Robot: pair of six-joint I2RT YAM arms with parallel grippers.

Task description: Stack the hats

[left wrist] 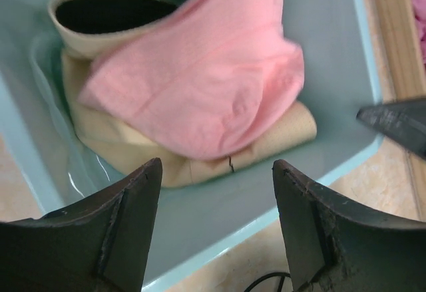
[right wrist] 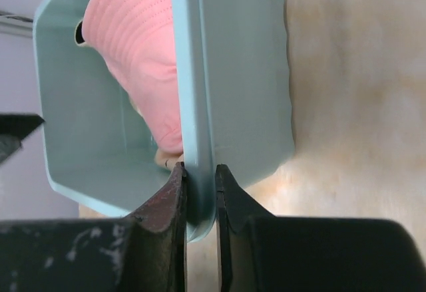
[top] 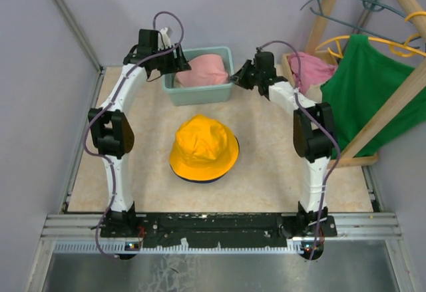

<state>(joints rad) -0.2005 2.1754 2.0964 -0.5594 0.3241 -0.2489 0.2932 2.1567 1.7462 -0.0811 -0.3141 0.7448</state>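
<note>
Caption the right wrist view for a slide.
Right gripper pinches the wall of the teal bin; pink hat inside.

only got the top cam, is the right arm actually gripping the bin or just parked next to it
Observer: Gripping. The right gripper is shut on the teal bin, its jaws pinching the wall, one inside, one outside.
Operator: anything under the pink hat
Observer: Yes, a beige hat lies beneath the pink hat in there.
Operator: left jaws
Observer: The left gripper is open, empty, pointed at both hats.
</note>
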